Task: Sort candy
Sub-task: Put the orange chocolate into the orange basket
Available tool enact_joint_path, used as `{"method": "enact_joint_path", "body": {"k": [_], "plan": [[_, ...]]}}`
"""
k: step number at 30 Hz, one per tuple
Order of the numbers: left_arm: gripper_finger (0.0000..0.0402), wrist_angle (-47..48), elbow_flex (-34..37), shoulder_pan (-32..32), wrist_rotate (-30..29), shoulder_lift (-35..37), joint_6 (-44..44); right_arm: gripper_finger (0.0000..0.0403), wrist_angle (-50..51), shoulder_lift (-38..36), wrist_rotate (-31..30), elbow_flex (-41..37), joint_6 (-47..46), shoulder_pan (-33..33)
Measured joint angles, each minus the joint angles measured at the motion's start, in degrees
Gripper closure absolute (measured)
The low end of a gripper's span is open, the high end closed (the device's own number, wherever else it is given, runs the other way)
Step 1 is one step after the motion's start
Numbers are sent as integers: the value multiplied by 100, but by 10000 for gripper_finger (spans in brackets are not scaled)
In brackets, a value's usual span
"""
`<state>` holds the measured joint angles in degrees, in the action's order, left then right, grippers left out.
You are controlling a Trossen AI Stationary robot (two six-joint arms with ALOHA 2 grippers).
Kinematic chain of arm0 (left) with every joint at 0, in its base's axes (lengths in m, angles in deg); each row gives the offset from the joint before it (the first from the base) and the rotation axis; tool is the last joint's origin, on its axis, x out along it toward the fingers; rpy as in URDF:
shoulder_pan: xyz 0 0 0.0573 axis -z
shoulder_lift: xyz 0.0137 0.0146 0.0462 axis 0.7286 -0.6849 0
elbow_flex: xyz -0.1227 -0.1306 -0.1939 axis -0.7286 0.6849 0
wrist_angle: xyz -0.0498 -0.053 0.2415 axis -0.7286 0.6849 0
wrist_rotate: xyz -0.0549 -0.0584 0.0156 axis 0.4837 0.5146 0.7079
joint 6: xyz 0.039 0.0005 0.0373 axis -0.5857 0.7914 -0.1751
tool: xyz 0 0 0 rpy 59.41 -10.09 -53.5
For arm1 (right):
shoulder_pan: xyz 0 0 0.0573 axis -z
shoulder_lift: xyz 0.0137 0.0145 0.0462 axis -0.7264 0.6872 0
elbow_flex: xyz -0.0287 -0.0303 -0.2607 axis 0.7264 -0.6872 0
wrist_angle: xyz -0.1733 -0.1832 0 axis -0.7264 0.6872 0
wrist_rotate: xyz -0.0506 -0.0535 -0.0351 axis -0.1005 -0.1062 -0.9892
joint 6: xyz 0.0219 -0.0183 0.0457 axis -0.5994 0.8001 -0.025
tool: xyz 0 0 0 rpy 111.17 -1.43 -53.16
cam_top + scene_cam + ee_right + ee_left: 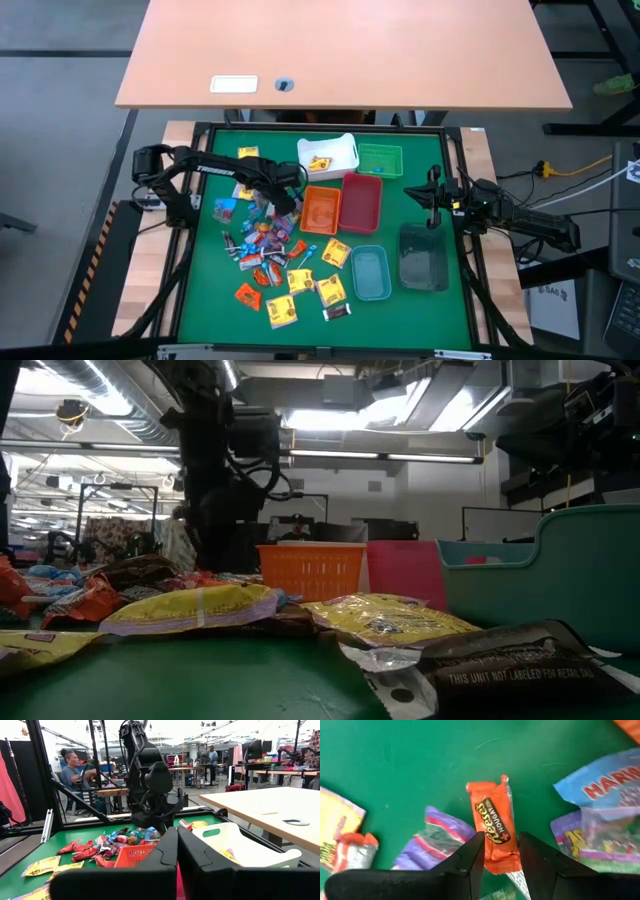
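Many small wrapped sweets lie in a loose pile point(272, 255) on the green mat, left of the bins. In the low view, yellow and dark wrappers point(385, 622) lie close by. My left gripper point(285, 200) is over the far part of the pile. In its wrist view the left gripper point(501, 839) is part open about an orange Reese's candy point(492, 822). Purple and blue packets lie around it. My right gripper point(433, 192) waits by the mat's right side, beyond the dark clear bin point(423, 258), with its fingers point(177, 835) shut on nothing. My left gripper has its two fingers open about the orange Reese's candy, at the wrapper's end nearest the wrist point(495, 856). The fingers come down from above and lie along the wrapper's long sides. Its far end points away over the mat.
Several bins stand right of the pile: white point(340, 146) and green point(380, 158) at the far side, orange point(320, 210) and red point(361, 200) in the middle, teal point(370, 272) nearer. A wooden table point(340, 50) stands beyond. People sit in the room behind point(75, 767).
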<state>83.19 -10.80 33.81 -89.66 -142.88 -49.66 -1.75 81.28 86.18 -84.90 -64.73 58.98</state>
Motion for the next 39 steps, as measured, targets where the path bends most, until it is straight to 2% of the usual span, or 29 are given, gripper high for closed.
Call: {"method": "enact_joint_path", "body": {"k": [4, 27, 39], "plan": [[292, -230, 176, -56, 15, 0, 303, 400, 0, 0, 1, 0, 0, 1], [293, -472, 219, -194, -108, -264, 127, 400, 0, 0, 1, 0, 2, -1], [370, -472, 213, -196, 85, -262, 108, 400, 0, 0, 0, 0, 2, -1]]}}
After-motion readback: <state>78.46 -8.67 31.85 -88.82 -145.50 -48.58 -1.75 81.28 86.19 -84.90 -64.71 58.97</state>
